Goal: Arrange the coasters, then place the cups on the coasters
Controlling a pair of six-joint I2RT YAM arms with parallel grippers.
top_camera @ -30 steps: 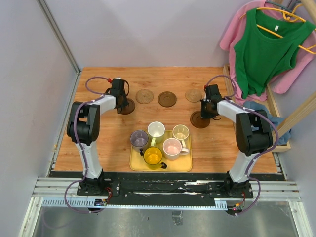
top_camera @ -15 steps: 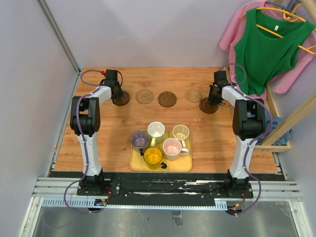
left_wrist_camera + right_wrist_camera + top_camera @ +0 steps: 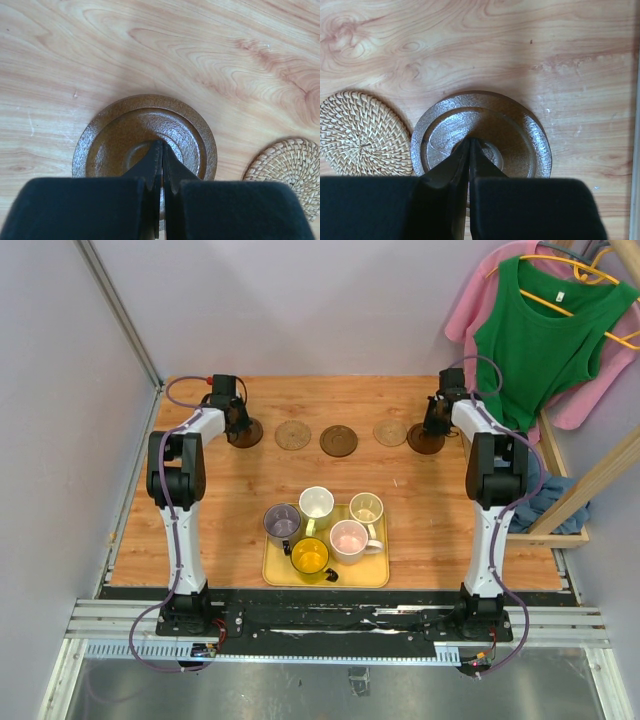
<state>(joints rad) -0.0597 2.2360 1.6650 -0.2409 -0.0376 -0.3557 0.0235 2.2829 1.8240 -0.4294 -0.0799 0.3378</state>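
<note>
Seemingly to slide them into line, both pressed-together jaws bear on the left coaster (image 3: 115, 145) and right coaster (image 3: 520, 135) beneath their tips.

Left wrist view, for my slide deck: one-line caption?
Shut left gripper over a dark brown coaster on the wooden table, a woven coaster beside it.

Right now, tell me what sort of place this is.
Probably a lab robot cell, not a kitchen: left arm and right arm bolted to an aluminium rail at a wooden tabletop's edge, plain grey partition walls, a green tank top hung alongside.
</note>
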